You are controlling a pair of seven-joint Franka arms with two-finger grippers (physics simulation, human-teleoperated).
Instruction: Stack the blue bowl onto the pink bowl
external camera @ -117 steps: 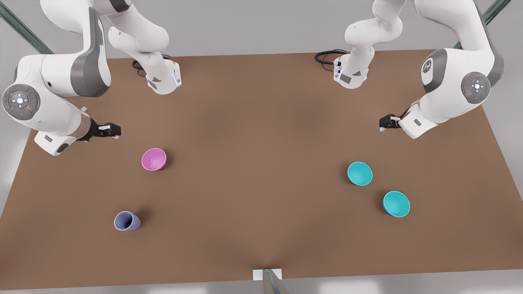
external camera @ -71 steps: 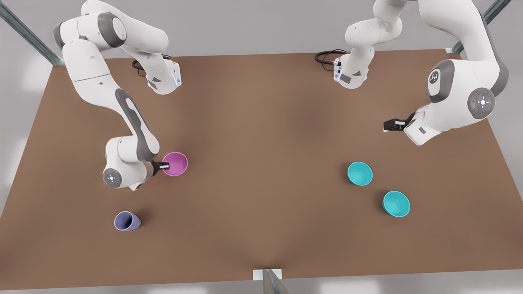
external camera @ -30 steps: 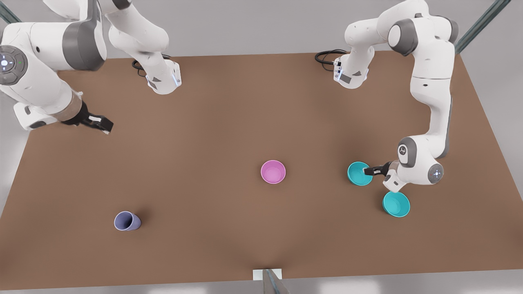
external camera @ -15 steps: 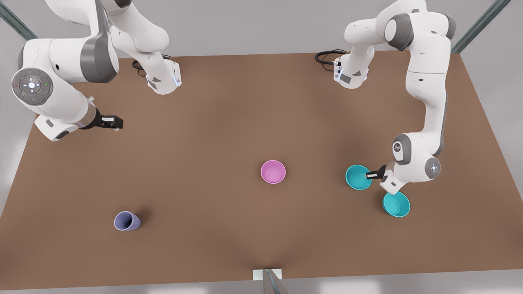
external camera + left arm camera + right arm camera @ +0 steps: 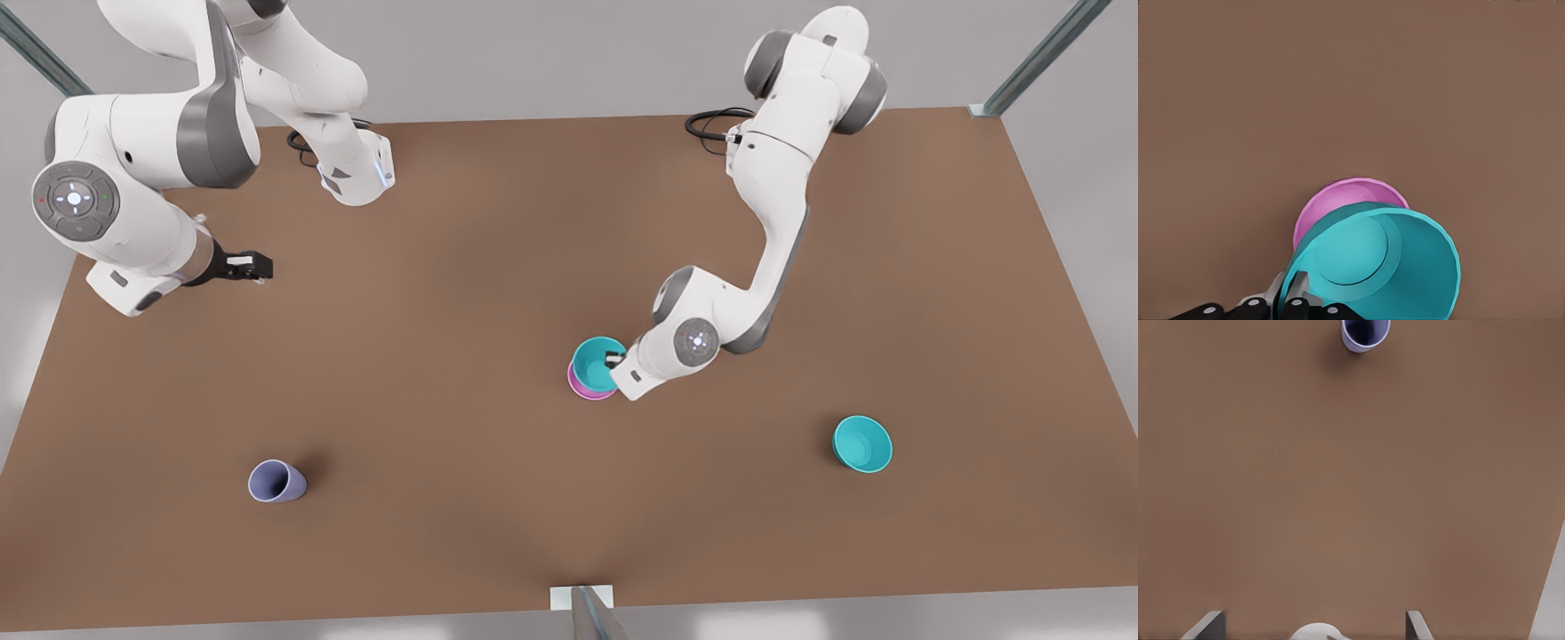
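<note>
Left wrist view: my left gripper (image 5: 1290,297) has its two fingers pinched on the rim of the blue bowl (image 5: 1375,263), one finger inside the wall and one outside, with only the thin plastic between them. The bowl hangs tilted from that grip, and the pink bowl (image 5: 1341,200) lies right under it, its rim peeking out past the teal edge. Whether the two bowls touch I cannot tell. In the front view the same gripper (image 5: 612,359) sits at the blue bowl's (image 5: 594,363) rim on the side toward the front view's right, near the middle of the brown table (image 5: 498,231), and a thin crescent of the pink bowl (image 5: 589,392) shows along the teal bowl's near edge. My left arm reaches in from its base at the far side of the table, forearm sloping down and toward the front view's left, wrist bent low over the bowls. My right gripper (image 5: 253,266) waits well apart at the front view's left, held above the table; its fingers are spread, as the right wrist view shows by the two tips, one of them here (image 5: 1205,625), standing far apart over bare tabletop. A lavender-grey cup (image 5: 276,482) stands near the front edge on the front view's left, seen also from my right wrist (image 5: 1365,335). The second teal bowl (image 5: 861,444) sits alone toward the front view's right.
</note>
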